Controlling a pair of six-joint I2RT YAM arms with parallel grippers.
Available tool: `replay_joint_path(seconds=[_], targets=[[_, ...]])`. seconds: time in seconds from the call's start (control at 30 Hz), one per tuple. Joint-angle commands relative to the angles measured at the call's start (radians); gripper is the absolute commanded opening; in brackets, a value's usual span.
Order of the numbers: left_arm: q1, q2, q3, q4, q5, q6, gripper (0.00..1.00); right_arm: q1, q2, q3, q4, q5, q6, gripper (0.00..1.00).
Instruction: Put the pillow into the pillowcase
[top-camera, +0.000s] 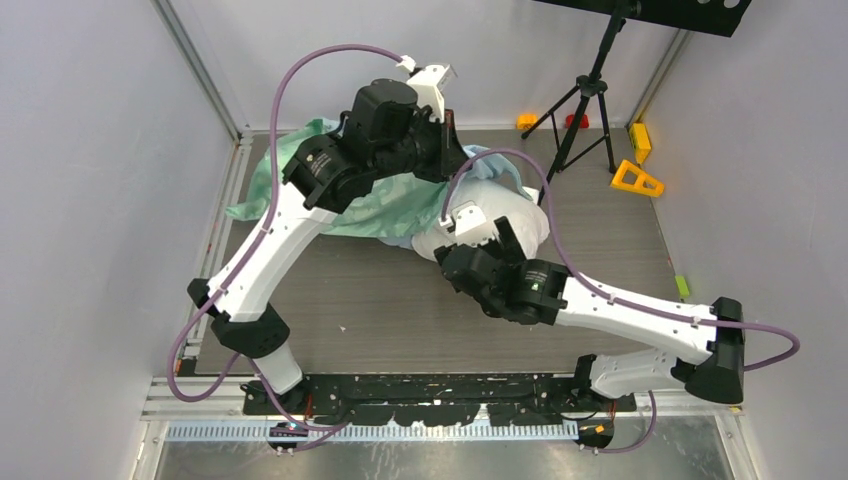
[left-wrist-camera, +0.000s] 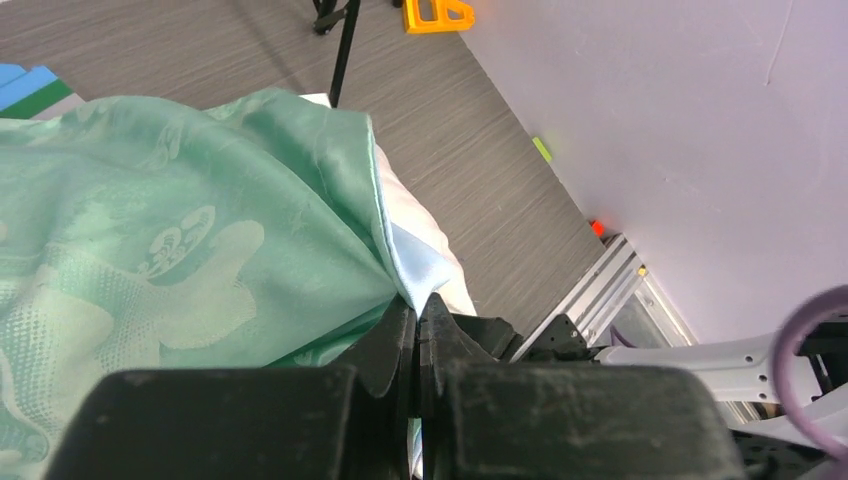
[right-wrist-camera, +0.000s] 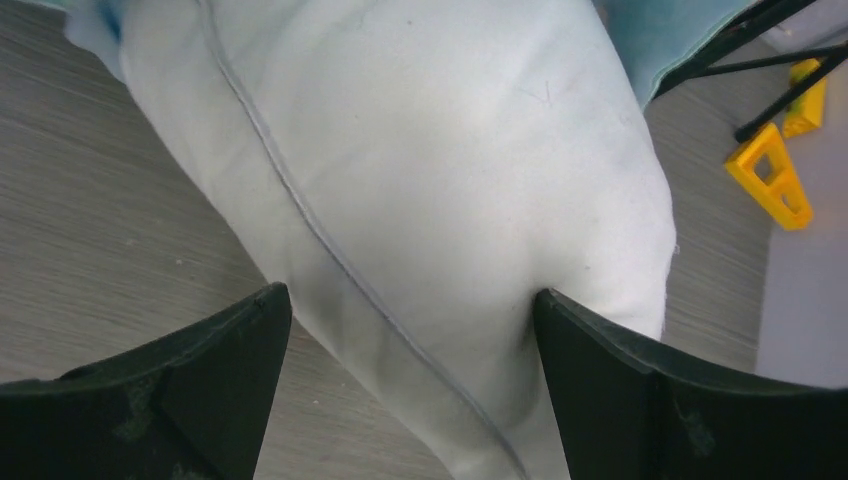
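The white pillow lies at the back middle of the table, its far end tucked in the pillowcase, whose mint-green face spreads to the left. My left gripper is shut on the pillowcase's edge; in the left wrist view the gripper pinches the light-blue hem of the pillowcase, with the pillow showing under it. My right gripper is open over the pillow's near end. In the right wrist view the gripper straddles the pillow; the right finger touches it. Light-blue pillowcase cloth shows behind.
A black tripod stands at the back right, close to the pillow. Yellow blocks and small orange and red pieces lie beyond it. A small green piece lies at the right edge. Walls close in on both sides.
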Motion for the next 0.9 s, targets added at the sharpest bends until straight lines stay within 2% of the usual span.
replay_joint_path(seconds=[0.0, 0.03, 0.07, 0.13, 0.17, 0.27, 0.4, 0.5, 0.67, 0.77, 0.87], targets=[[-0.001, -0.017, 0.095, 0.074, 0.057, -0.018, 0.00, -0.046, 0.029, -0.013, 0.098, 0.100, -0.044, 0.88], [-0.001, -0.016, 0.103, 0.076, 0.061, -0.021, 0.00, -0.062, 0.029, -0.002, 0.102, 0.095, -0.042, 0.76], [-0.001, -0.016, 0.114, 0.078, 0.067, -0.024, 0.00, -0.077, 0.026, 0.020, 0.102, 0.089, -0.035, 0.57], [-0.003, -0.018, 0.138, 0.082, 0.080, -0.027, 0.00, -0.085, 0.012, 0.087, 0.092, 0.028, -0.017, 0.11], [-0.005, -0.017, 0.154, 0.081, 0.085, -0.028, 0.00, -0.087, 0.001, 0.153, 0.076, -0.034, 0.009, 0.02], [-0.023, -0.009, 0.215, 0.078, 0.096, -0.016, 0.00, -0.097, -0.053, 0.287, 0.105, -0.353, 0.082, 0.00], [-0.073, 0.028, 0.276, 0.062, 0.101, -0.008, 0.00, -0.175, -0.075, 0.381, 0.102, -0.539, 0.163, 0.00], [-0.121, 0.041, 0.277, 0.059, 0.066, 0.005, 0.00, -0.283, -0.088, 0.327, 0.104, -0.635, 0.220, 0.00], [-0.186, 0.078, 0.235, 0.073, 0.036, 0.006, 0.00, -0.465, -0.121, 0.099, 0.215, -0.802, 0.377, 0.00], [-0.195, 0.126, 0.198, 0.077, 0.062, 0.005, 0.14, -0.517, -0.120, -0.013, 0.228, -0.772, 0.438, 0.00], [-0.195, 0.195, 0.230, 0.023, 0.066, 0.024, 0.37, -0.572, -0.115, -0.086, 0.228, -0.761, 0.480, 0.00]])
